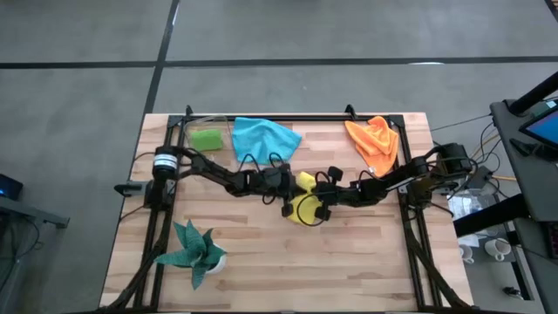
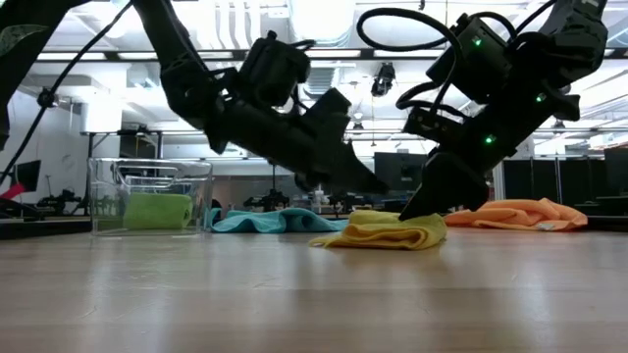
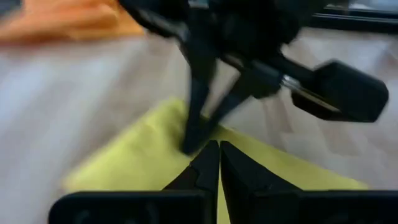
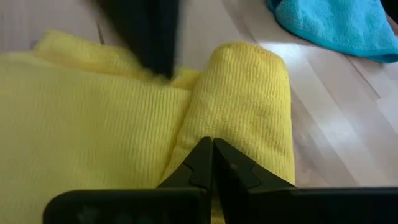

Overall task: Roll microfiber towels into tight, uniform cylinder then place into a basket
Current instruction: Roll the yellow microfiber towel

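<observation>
Rolling looks to be the step in hand: on the wooden table (image 1: 261,262), the yellow towel (image 1: 305,208) lies partly rolled, well clear of the basket (image 1: 206,139), which already holds a green roll (image 2: 157,211). Over the yellow towel, the left gripper (image 1: 286,208) hovers and the right gripper (image 1: 324,212) rests low, both with fingers fully closed, clasping nothing. Next, I judge, they must push the roll evenly onward, keeping it tight.

A robotics lab: a wooden counter (image 1: 261,253) in a black metal frame (image 1: 410,218) stands on grey concrete floor (image 1: 87,87), with ceiling lights (image 2: 324,15), monitors (image 2: 392,167) and cabled equipment (image 1: 475,187) around.
</observation>
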Controlling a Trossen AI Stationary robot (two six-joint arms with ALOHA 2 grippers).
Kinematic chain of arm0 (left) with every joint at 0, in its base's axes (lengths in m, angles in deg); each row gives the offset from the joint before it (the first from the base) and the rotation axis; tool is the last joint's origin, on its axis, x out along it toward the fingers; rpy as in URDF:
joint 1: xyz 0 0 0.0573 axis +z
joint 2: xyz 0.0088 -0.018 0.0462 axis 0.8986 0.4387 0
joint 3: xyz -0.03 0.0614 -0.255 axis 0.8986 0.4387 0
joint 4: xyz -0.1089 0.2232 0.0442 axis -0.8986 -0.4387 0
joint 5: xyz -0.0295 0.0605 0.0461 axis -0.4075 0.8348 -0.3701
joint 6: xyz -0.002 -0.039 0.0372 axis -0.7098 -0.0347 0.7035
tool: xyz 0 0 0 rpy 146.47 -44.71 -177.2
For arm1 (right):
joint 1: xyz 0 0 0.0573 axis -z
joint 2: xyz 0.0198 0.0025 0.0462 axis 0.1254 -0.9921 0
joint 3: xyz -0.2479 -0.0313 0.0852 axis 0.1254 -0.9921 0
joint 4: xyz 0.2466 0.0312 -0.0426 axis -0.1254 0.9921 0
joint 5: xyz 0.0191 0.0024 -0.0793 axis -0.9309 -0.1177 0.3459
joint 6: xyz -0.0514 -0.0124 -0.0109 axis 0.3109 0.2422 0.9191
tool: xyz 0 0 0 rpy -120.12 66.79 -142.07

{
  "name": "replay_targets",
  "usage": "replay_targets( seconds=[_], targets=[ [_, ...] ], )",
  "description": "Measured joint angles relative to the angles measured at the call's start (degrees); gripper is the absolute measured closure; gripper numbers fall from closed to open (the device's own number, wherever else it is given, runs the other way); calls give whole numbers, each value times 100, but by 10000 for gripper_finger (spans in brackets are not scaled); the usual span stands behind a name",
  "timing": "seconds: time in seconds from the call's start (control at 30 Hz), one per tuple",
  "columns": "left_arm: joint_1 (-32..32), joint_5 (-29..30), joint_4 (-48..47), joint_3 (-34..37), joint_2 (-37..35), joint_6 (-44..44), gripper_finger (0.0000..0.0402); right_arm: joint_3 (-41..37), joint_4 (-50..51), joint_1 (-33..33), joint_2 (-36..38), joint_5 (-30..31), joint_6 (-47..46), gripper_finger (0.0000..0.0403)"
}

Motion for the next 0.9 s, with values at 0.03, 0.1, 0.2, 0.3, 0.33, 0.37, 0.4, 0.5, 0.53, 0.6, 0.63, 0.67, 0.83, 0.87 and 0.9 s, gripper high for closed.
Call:
replay_targets(
  seconds=[0.03, 0.1, 0.2, 0.3, 0.33, 0.37, 0.4, 0.5, 0.53, 0.6, 0.63, 0.67, 0.83, 0.87, 0.9],
  targets=[
    [-68, 0, 4, -15, 66, -195, 402, 0, -15, 0, 2, 0, -19, 394],
    [-229, 4, -30, -8, 119, -425, 402, -2, -63, 0, 8, 2, -39, 394],
    [-497, 14, 46, -8, 107, -610, 402, 0, -83, 12, 5, 2, -50, 394],
    [-739, 24, -17, -8, 106, -659, 402, 0, -88, 26, 2, 2, -85, 394],
    [-805, 25, -18, -8, 108, -659, 402, 0, -88, 32, 2, 2, -98, 394],
    [-856, 44, -18, -15, 108, -659, 402, 0, -88, 37, 2, 2, -131, 394],
    [-896, 60, -20, -13, 108, -658, 402, 0, -88, 42, 2, 2, -181, 394],
    [-919, 109, -146, 36, 108, -662, 402, 0, -76, 42, 2, 2, -269, 394],
    [-916, 151, -225, 37, 108, -662, 402, 0, -74, 42, 2, 2, -293, 394],
    [-894, 289, -404, 42, 108, -659, 402, 0, -74, 44, 2, 2, -299, 394],
    [-881, 385, -528, 43, 108, -658, 402, 0, -74, 43, 2, 2, -301, 394],
    [-859, 471, -628, 63, 108, -657, 402, 0, -70, 42, 2, 2, -312, 394],
    [-777, 537, -953, 108, 108, -638, 402, 0, -68, 39, 2, 2, -367, 394],
    [-756, 535, -1015, 110, 105, -609, 402, 0, -64, 39, 2, 4, -427, 394],
    [-731, 540, -1102, 108, 97, -551, 402, 0, -57, 39, 2, 4, -540, 394]
  ],
)
